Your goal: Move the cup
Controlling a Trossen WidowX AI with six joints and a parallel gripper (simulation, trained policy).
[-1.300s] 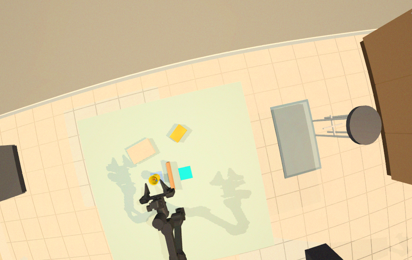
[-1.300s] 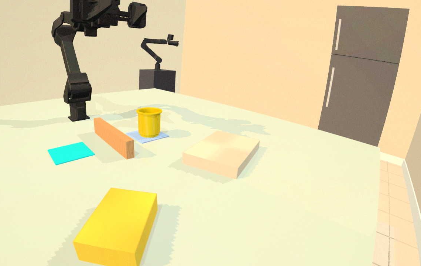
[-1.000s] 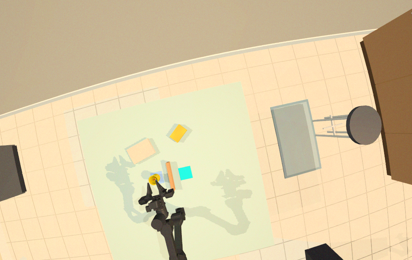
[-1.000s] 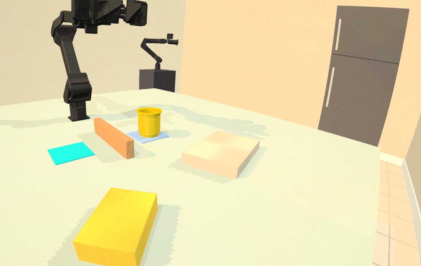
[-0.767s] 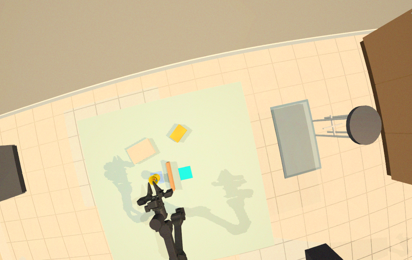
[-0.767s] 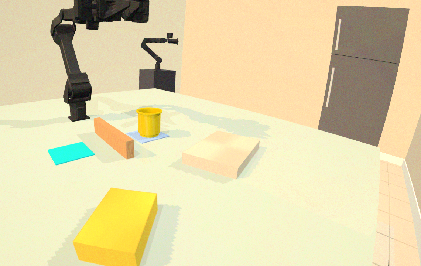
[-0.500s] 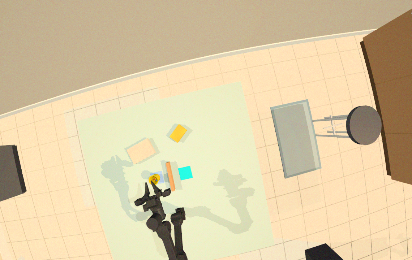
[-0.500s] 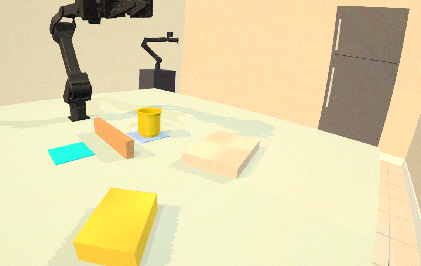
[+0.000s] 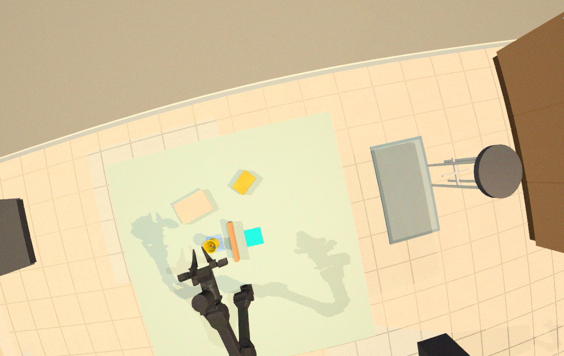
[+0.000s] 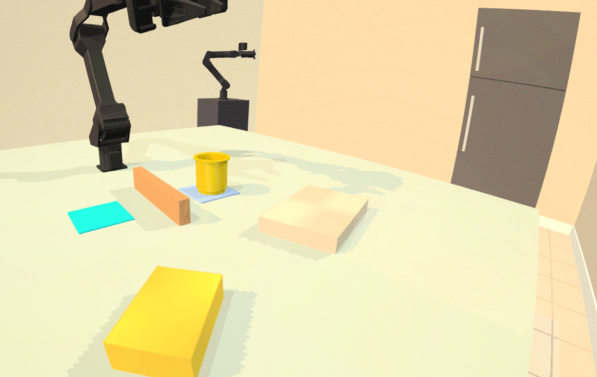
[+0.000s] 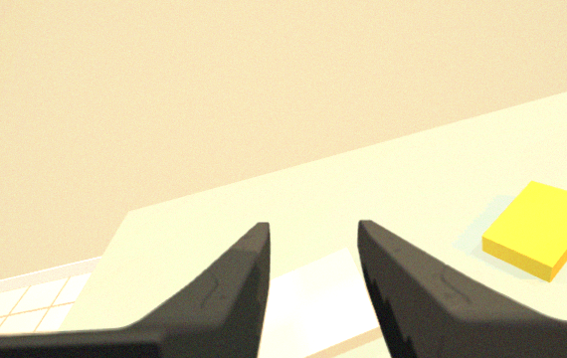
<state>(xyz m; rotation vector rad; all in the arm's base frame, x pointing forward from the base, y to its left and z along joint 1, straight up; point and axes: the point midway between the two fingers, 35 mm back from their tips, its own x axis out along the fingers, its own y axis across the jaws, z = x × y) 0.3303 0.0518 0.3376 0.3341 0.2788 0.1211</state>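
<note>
The yellow cup (image 9: 211,245) (image 10: 211,177) stands upright on the pale blue pad (image 9: 220,241) (image 10: 188,191). Small coloured marbles (image 9: 211,245) show inside it from above. The cyan pad (image 9: 253,237) (image 10: 100,217) lies on the other side of the orange bar, with nothing on it. My gripper (image 9: 198,249) (image 11: 314,224) is partly open, with nothing between its fingers. It is high above the table, clear of the cup; from above, its fingertips appear beside the cup's near edge. The exterior view shows only part of it, at the top edge. The cup is not in the wrist view.
An upright orange bar (image 9: 233,241) (image 10: 157,193) stands between the pads. A beige block (image 9: 193,206) (image 10: 312,210) (image 11: 318,303) lies beyond the cup. A yellow block (image 9: 244,182) (image 10: 164,305) (image 11: 542,224) lies farther from the arm's base.
</note>
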